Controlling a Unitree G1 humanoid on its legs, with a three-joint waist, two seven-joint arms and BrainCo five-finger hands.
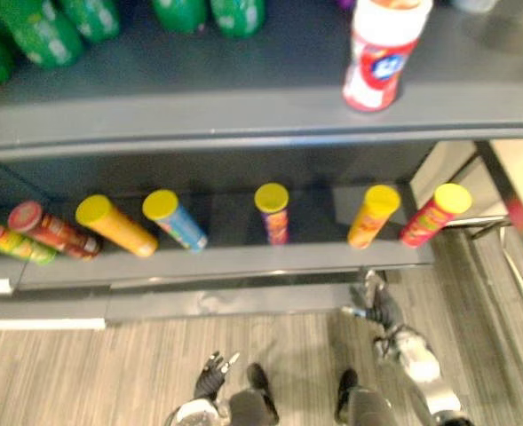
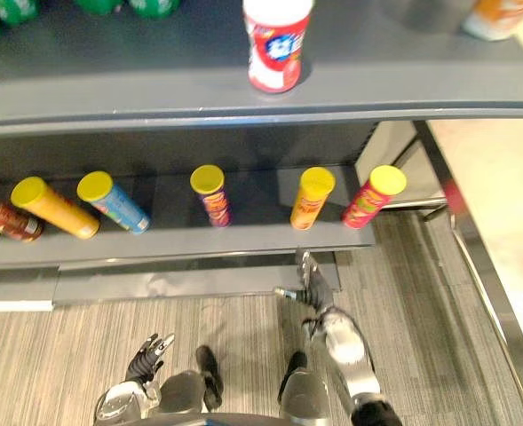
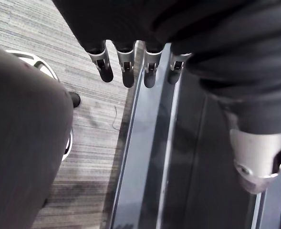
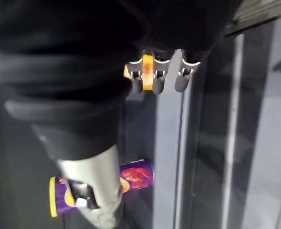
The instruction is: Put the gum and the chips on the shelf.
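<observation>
The gum, a white and red bottle (image 1: 381,58), stands upright on the grey upper shelf (image 1: 243,102). Several yellow-lidded chips cans stand on the lower shelf (image 1: 225,259): an orange one (image 1: 114,226), a blue one (image 1: 174,219), a purple one (image 1: 273,213), another orange one (image 1: 371,216) and a red one (image 1: 432,215). My right hand (image 1: 376,306) hangs open just in front of the lower shelf, below the right orange can, holding nothing. In the right wrist view its fingers (image 4: 183,78) are straight, with the purple can (image 4: 135,175) beyond the thumb. My left hand (image 1: 212,373) hangs open low over the floor, fingers (image 3: 126,71) straight.
Green bottles (image 1: 39,31) stand at the back left of the upper shelf. A red-lidded can (image 1: 52,231) and a green can (image 1: 8,240) stand at the lower shelf's left end. A metal rail (image 2: 483,275) runs along the floor on the right.
</observation>
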